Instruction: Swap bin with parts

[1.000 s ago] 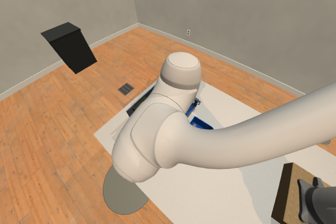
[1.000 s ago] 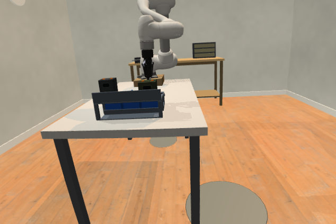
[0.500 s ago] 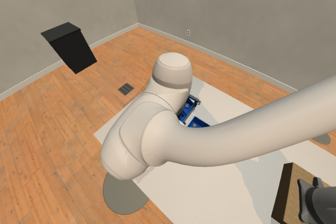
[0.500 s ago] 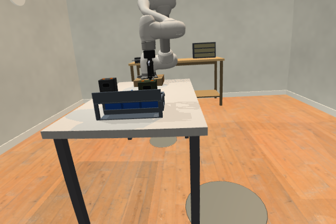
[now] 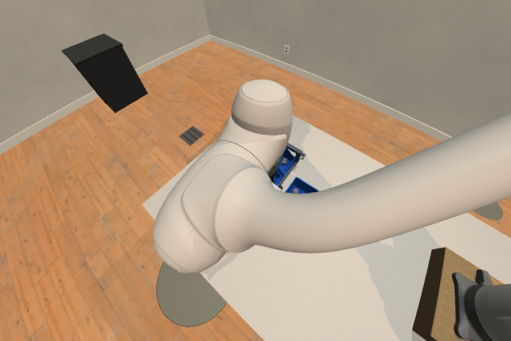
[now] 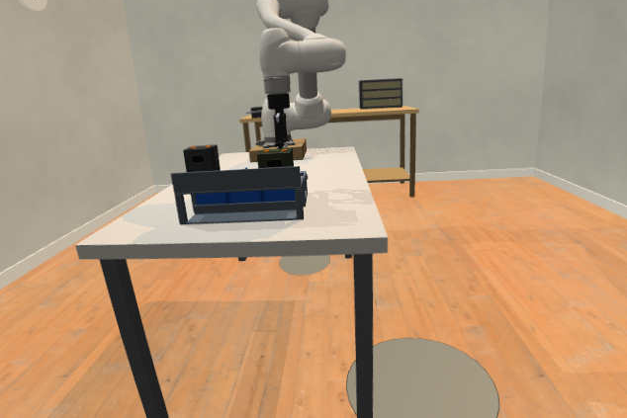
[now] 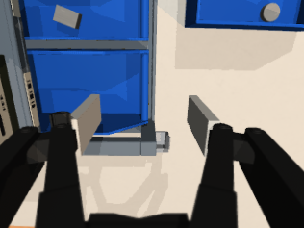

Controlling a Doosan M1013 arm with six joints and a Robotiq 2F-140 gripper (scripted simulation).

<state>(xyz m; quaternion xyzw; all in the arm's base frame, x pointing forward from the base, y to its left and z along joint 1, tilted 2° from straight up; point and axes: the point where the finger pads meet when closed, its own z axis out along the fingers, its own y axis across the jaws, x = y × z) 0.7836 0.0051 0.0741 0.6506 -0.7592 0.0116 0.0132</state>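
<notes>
My gripper (image 6: 280, 142) (image 7: 144, 108) is open, with nothing between its fingers. It hangs fingers down above the near end of the shelf. In the wrist view the left finger is over the empty blue bin (image 7: 91, 78) in the shelf's end bay, the right finger beyond the front rail over the table. The shelf (image 6: 237, 180) (image 7: 87, 45) holds another blue bin (image 7: 106, 18) with a grey block in the neighbouring bay. The blue bin with parts (image 5: 304, 185) (image 7: 226, 13) stands on the table in front; one round grey part shows. The arm hides much of the shelf in the top view.
A black case (image 6: 201, 158) and a green-black case (image 6: 275, 158) with orange tops stand on the shelf's upper board. The green-black one is close to my gripper in the exterior view. A small clear-grey fitting (image 7: 163, 141) sticks out at the shelf's front corner.
</notes>
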